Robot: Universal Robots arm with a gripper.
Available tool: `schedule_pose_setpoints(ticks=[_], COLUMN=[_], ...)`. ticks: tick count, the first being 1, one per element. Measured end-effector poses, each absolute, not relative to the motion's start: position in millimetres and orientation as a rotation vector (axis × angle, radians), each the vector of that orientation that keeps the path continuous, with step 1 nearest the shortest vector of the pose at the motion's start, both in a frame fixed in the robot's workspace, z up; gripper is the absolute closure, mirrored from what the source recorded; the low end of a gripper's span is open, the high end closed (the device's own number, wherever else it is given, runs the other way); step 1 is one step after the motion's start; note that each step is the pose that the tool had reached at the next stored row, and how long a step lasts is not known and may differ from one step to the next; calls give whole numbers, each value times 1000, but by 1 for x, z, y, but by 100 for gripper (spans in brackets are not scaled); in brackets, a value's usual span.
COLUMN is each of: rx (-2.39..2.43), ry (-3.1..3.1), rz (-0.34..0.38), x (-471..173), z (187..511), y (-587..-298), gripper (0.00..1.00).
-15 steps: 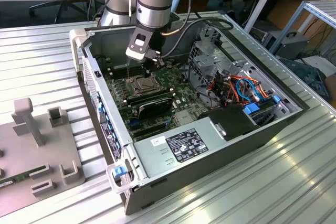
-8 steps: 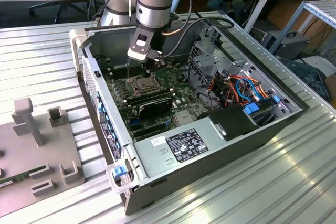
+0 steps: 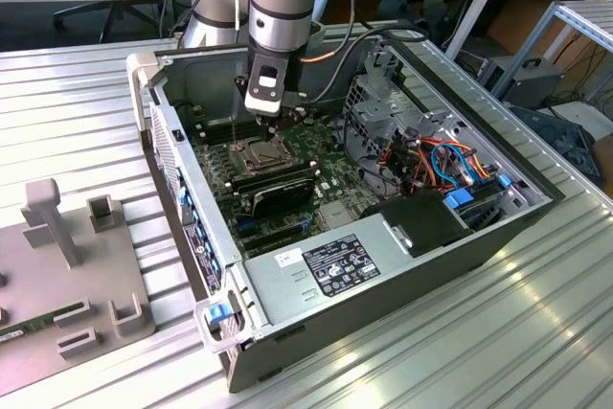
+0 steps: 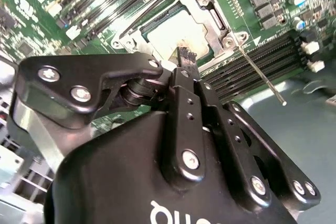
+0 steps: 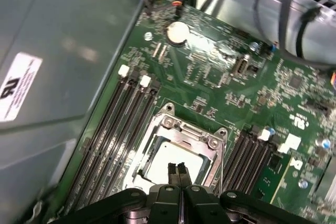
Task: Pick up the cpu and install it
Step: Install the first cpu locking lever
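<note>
The cpu (image 5: 157, 161), a flat silver-grey square, lies inside the socket frame (image 5: 181, 129) on the green motherboard; in the second wrist view the cpu (image 4: 173, 32) looks pale under glare. My gripper (image 5: 177, 169) hangs straight over it, its two black fingers pressed together with nothing between them, tips just above or touching the chip's top. The second wrist view has the gripper (image 4: 185, 56) tip over the cpu's near edge. From the exterior view the gripper (image 3: 272, 127) reaches down into the open computer case, right above the socket (image 3: 261, 152).
A thin metal socket lever (image 4: 262, 74) stands free beside the socket. Memory slots (image 5: 113, 129) flank it on both sides. Black memory sticks (image 3: 273, 179), a power supply (image 3: 330, 270) and coloured cables (image 3: 431, 155) crowd the case. A grey fixture (image 3: 67, 265) lies at the exterior view's left.
</note>
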State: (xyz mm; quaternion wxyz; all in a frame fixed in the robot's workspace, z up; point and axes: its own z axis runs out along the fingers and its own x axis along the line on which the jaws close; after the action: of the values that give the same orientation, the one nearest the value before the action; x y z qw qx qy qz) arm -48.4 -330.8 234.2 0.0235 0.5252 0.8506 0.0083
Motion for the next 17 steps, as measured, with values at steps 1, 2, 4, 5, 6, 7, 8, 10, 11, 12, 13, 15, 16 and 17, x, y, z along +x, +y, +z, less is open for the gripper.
schedule_pose_setpoints(ticks=[1,2,4,5,6,7,8,10,11,12,13,15,16,17], rx=[1604,1574,1567,1565,1562,1562,1562,1562,1562,1562,1562,1562,1562,1562], ry=[2647,2665,2669,2670,2671,2672,2672,2672,2672,2672,2672,2672,2672,2672], rz=[26,27,27,27,27,27,27,27,27,27,27,27,27,27], x=[-48,-48,-48,-48,-48,-48,-48,-48,-48,-48,-48,-49,-49,-49], z=[234,234,234,234,234,234,234,234,234,234,234,234,234,234], y=[-331,-331,-331,-331,-331,-331,-331,-331,-331,-331,-331,-331,-331,-331], gripper=[89,89,89,89,89,89,89,89,89,89,89,89,89,89])
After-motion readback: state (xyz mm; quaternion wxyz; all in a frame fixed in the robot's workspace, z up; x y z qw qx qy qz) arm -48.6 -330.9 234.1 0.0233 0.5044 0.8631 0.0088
